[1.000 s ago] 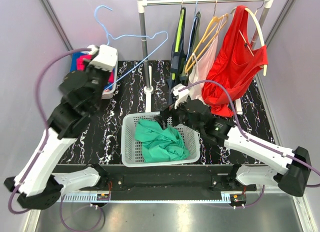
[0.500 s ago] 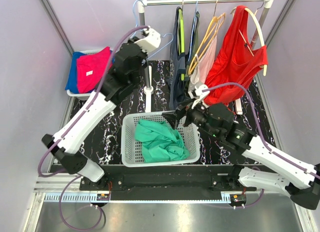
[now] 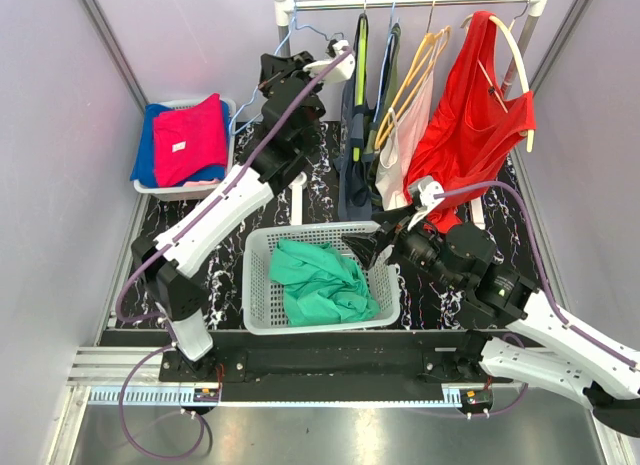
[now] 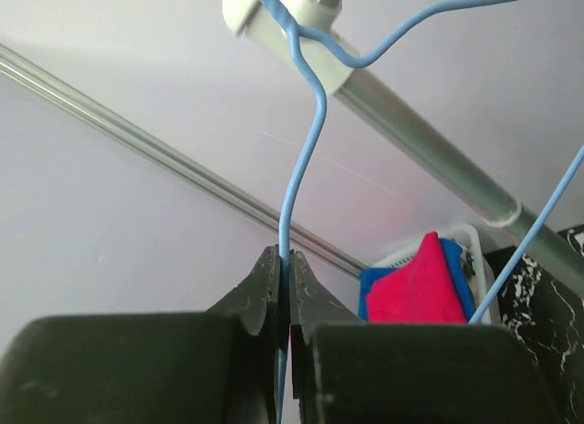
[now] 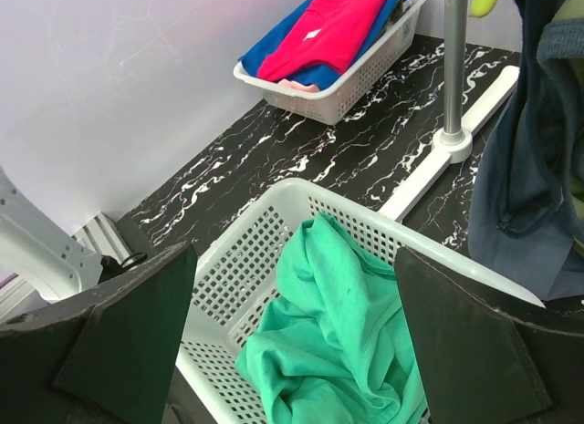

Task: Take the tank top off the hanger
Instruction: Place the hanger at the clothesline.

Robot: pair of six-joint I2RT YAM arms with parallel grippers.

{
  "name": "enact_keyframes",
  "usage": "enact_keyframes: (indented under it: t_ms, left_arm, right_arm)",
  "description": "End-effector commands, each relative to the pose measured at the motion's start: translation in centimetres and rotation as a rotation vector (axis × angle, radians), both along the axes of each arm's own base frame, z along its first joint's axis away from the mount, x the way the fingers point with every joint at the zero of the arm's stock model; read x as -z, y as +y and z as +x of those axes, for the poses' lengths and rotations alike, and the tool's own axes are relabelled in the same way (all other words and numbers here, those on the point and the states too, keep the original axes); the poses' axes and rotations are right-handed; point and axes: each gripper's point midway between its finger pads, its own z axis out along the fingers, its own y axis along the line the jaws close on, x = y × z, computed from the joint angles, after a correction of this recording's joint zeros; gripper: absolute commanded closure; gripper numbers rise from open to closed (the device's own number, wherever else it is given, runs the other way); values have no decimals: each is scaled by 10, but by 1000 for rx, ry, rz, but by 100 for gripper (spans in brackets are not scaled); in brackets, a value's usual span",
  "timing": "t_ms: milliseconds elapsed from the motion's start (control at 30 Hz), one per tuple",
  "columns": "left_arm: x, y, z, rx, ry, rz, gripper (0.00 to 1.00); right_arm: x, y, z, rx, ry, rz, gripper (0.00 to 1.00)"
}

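A green tank top [image 3: 320, 280] [image 5: 347, 342] lies crumpled in the white basket [image 3: 258, 285] [image 5: 301, 191], free of any hanger. High at the back, beside the left end of the rack rail [image 3: 410, 1], my left gripper [image 3: 288, 63] [image 4: 285, 260] is shut on the wire of a bare blue hanger [image 3: 296, 30] [image 4: 303, 160]. The hanger's hook sits close to the rack's corner post [image 4: 301, 14]. My right gripper [image 3: 365, 247] [image 5: 292, 324] hovers open over the basket's right side with nothing between its fingers [image 5: 128, 333].
Several garments hang on the rail, among them a dark one [image 3: 355, 135] [image 5: 529, 169], a pale pink one [image 3: 400, 155] and a red top [image 3: 470, 125]. A tray of folded pink and blue clothes [image 3: 185, 145] [image 5: 328, 32] sits back left. The rack's post [image 5: 453, 68] stands behind the basket.
My left arm swung from the left side up and right to the rack's left end, carrying the blue hanger. My right arm drew back to the right, still open.
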Motion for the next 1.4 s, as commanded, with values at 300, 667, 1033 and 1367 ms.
enact_keyframes:
  t_ms: [300,667,1033,1367]
  left_arm:
    - [-7,3,-8,-81,-42,12,100]
    - [15,9,-11,-97,13,-2,100]
    - [-12,13,-55,17,21,-143,1]
    - [-63,48,-118,159,-34,-303,1]
  right_arm:
    - [-23,-18,-6,21,-60,34,0]
    - [-35,-26,-10,32,-68,59,0]
    - [-73,-36,4,125,-98,46,0]
    - [-167,-21,62,327,-213,-8,1]
